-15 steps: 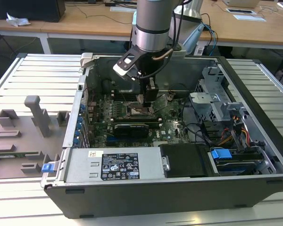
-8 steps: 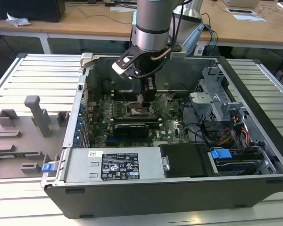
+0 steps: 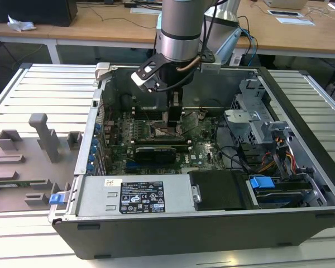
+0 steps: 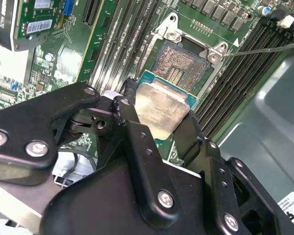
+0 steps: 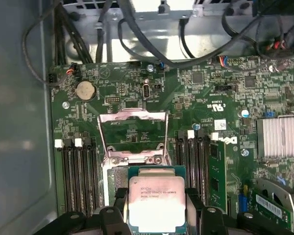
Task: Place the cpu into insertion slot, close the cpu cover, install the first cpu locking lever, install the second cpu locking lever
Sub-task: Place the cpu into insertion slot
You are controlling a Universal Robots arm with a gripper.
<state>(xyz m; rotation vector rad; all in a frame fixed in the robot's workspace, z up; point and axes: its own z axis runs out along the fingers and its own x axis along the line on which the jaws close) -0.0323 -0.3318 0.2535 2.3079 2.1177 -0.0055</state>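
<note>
The claw (image 4: 158,108) is clamped on the cpu (image 5: 157,198), with a black finger (image 4: 137,132) against each of two opposite edges and the chip's dull metal top facing up. The chip hangs just over the slot (image 4: 181,66), covering part of it, not seated. On the slot's right side the cover (image 5: 132,115) lies flipped open. Long black memory slots (image 5: 76,176) flank the slot on both sides, on the green board (image 5: 206,98) inside an open computer case (image 3: 212,234).

A ribbed silver metal table (image 3: 39,92) lies in front, and behind it stands a long light wooden desk (image 3: 95,25) with white sheets (image 3: 295,20), perhaps papers, on it.
</note>
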